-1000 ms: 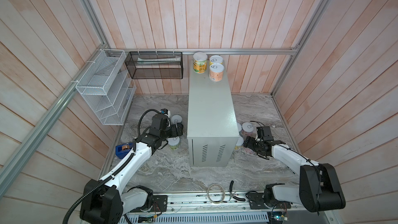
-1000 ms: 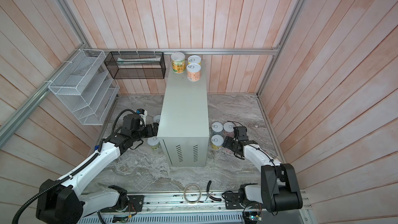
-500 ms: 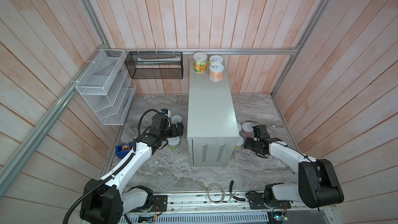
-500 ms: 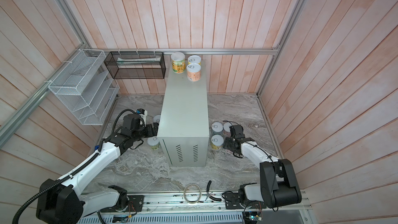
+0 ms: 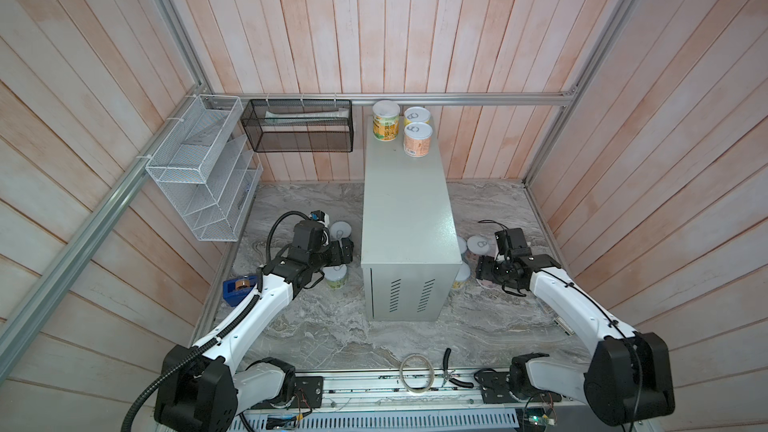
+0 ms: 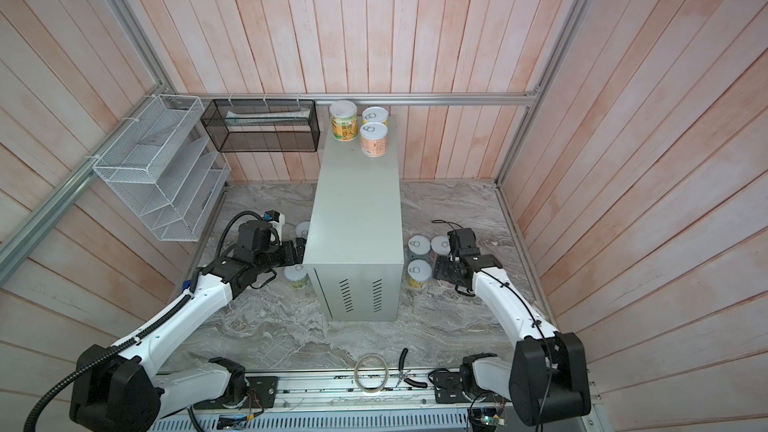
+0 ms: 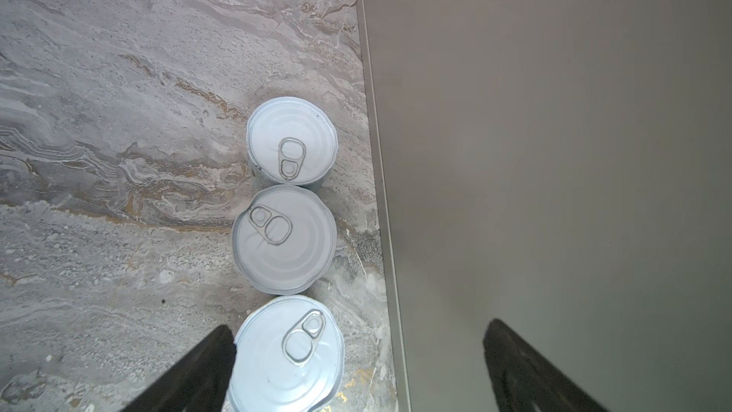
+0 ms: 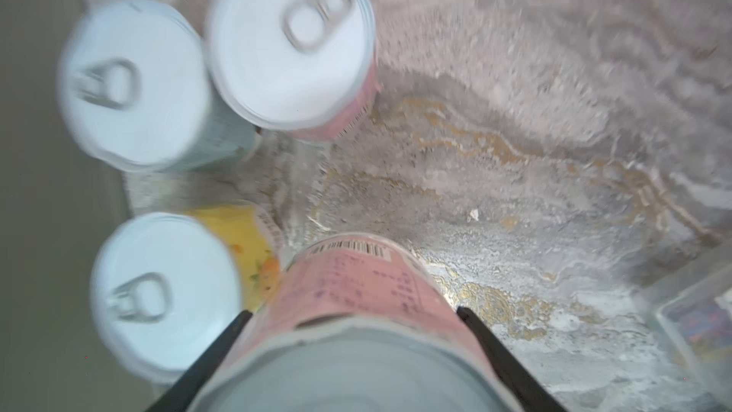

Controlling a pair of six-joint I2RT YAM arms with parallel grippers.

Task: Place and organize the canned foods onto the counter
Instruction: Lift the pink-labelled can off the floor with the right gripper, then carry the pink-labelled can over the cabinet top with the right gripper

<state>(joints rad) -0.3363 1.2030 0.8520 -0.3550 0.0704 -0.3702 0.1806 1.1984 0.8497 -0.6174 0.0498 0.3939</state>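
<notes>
Three canned foods (image 5: 385,120) (image 6: 374,139) stand at the far end of the counter (image 5: 405,209), the tall pale grey cabinet. My right gripper (image 8: 354,311) (image 5: 484,272) is shut on a pink-labelled can (image 8: 356,283), low over the marble right of the counter. Three more cans (image 6: 419,245) (image 8: 130,85) (image 8: 293,41) (image 8: 162,295) stand close by it. My left gripper (image 7: 356,350) (image 5: 343,253) hangs open left of the counter. One of its fingers (image 7: 198,366) is beside the nearest can (image 7: 285,354) of a row of three (image 7: 284,239) (image 7: 292,140).
A white wire rack (image 5: 199,168) and a black mesh basket (image 5: 299,130) hang on the left and back walls. A blue tape dispenser (image 5: 237,286) sits by the left wall. A tape roll (image 5: 417,371) and pliers (image 5: 449,367) lie at the front edge. A clear box (image 8: 697,319) lies near the right gripper.
My right gripper has closed on the pink-labelled can and shifted slightly; its wrist view is blurred by motion. The left arm has not moved.
</notes>
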